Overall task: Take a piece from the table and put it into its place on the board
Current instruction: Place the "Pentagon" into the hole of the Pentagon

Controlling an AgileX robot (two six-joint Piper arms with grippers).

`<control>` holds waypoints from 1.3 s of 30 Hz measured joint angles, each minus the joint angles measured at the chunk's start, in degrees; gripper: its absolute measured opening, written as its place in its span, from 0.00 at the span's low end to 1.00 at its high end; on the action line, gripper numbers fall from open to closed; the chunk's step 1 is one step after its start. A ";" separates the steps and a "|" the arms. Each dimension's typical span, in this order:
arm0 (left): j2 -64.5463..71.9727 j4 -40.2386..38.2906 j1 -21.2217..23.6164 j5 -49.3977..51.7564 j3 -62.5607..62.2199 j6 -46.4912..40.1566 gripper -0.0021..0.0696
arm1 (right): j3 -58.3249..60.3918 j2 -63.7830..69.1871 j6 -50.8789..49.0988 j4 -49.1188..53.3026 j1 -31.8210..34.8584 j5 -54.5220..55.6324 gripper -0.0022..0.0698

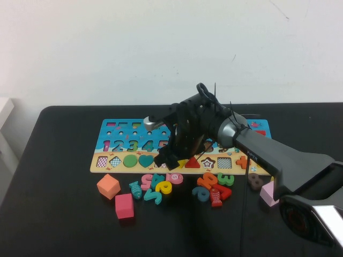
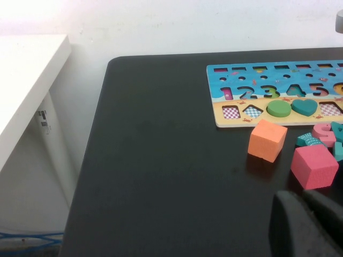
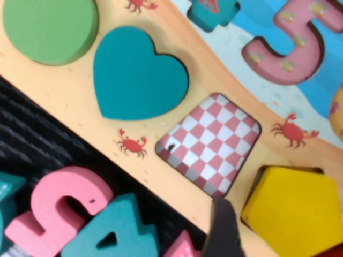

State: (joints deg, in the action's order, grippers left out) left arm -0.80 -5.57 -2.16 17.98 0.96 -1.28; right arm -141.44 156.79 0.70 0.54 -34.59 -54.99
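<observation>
- table (image 1: 59, 214): black top, carrying the board and loose parts in front of it.
- left gripper (image 2: 308, 225): seen only in its own wrist view, as dark finger shapes well above the table at the left side, near the cubes; cannot tell whether its fingers are apart or together.
- orange cube (image 1: 109, 186) and pink cube (image 1: 124, 206): on the table in front of the board's left end, close together, not touching.
- board (image 1: 110, 142): lies flat; tan slot row on the near edge. green circle (image 3: 51, 27) and teal heart (image 3: 136, 72) seated side by side; next slot is an empty checkered square (image 3: 211, 144).
- piece (image 3: 295, 209): yellow pentagon, lying in the slot just past the checkered square, askew and raised above the board surface.
- right gripper (image 1: 170, 159): over the middle of the slot row, jaws spread wide, holding nothing; one dark fingertip (image 3: 222, 230) stands beside the piece.
- loose numbers (image 1: 161, 184): scattered on the table before the board's middle.
</observation>
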 joint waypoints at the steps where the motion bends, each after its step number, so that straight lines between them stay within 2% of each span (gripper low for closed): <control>1: 0.00 0.00 0.00 0.00 0.00 0.00 0.03 | 0.00 -0.09 -0.04 0.00 0.00 -0.15 0.73; 5: 0.00 -0.12 0.00 0.00 0.00 0.00 0.03 | 0.00 -1.38 -0.04 0.00 0.00 -1.36 0.61; 8: 0.00 -0.22 0.00 0.00 0.00 0.00 0.03 | 0.00 -2.62 -0.04 0.00 0.00 -2.52 0.39; 10: 0.00 -0.22 0.00 0.00 0.00 0.00 0.03 | -0.10 -3.13 -0.04 0.00 0.00 -3.98 0.20; 13: 0.00 -0.85 0.00 0.00 0.00 0.00 0.03 | -0.10 -3.16 0.07 0.00 0.00 -6.14 0.08; 39: 0.00 -2.38 0.00 0.00 0.00 0.00 0.03 | -0.10 -0.25 -0.04 0.00 0.00 -4.67 0.06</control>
State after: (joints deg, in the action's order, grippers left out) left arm -0.80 -7.94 -2.16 17.98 0.96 -1.28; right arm -141.54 156.54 0.66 0.54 -34.59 -59.66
